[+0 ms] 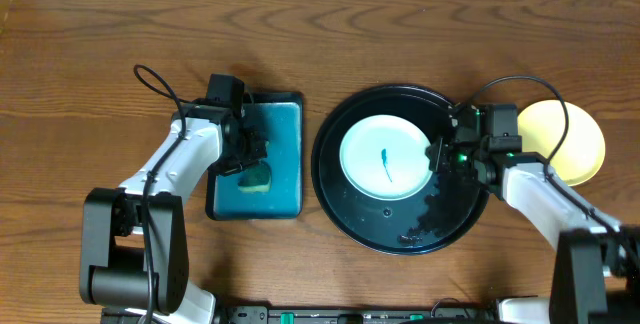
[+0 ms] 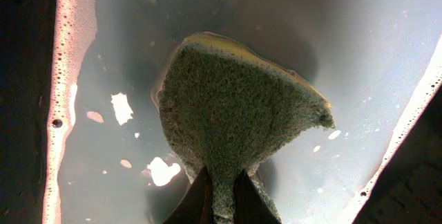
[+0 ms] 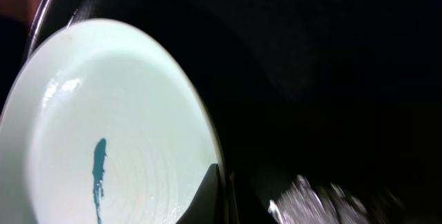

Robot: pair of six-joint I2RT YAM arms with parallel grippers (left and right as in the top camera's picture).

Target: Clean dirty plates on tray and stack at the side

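A pale mint plate (image 1: 388, 156) with a thin dark-blue mark lies in the round black tray (image 1: 340, 199). My right gripper (image 1: 437, 154) is at the plate's right rim. In the right wrist view the plate (image 3: 117, 113) fills the left, and the gripper (image 3: 224, 191) is closed on its rim with one finger on top, over the tray (image 3: 331, 79). A pale yellow plate (image 1: 578, 142) lies on the table right of the tray. My left gripper (image 1: 250, 159) is shut on a yellow-green sponge (image 1: 256, 177), pinching the sponge (image 2: 235, 106) between its fingers (image 2: 221, 198).
The sponge is over a rectangular teal tray (image 1: 285, 124) with a black rim, left of the round tray. It holds soapy water (image 2: 359, 58) with foam along its edges. Wet streaks show at the round tray's lower right (image 1: 440, 214). Arm cables loop above both wrists.
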